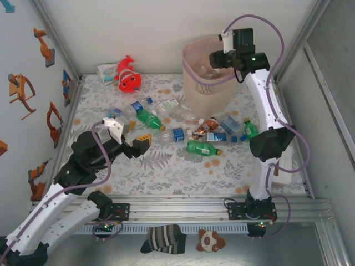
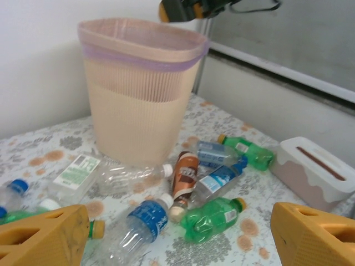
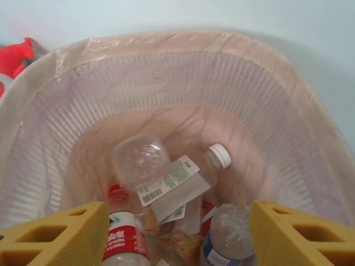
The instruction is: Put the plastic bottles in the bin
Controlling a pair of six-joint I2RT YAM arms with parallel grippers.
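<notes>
The bin [image 1: 194, 88] stands at the back of the desk [image 1: 166, 169], a bit to the right. The right pincer [image 3: 176, 227] hangs over the bin's open top. Its two yellow fingers [image 3: 61, 235] are far apart and hold nothing. Down inside the bin lie a few bottles. One is a clear bottle [image 3: 183, 177] with a white cap, and a red-label bottle [image 3: 125, 238] lies next to it. Many more plastic bottles [image 1: 177, 134] lie on their sides on the desk in front of the bin, in a messy row from left to right. The left pincer [image 1: 144, 141] is high over the desk on the left side and points at that row. It is wide apart too, and empty. Close in front of it lie a blue-label bottle [image 2: 145, 221] and a green bottle [image 2: 211, 217]. A brown bottle [image 2: 184, 176] lies just behind them, nearer the bin. A red fish toy [image 1: 127, 75] sits in the back left corner. A white box [image 2: 316, 172] sits near the right edge of the desk.
</notes>
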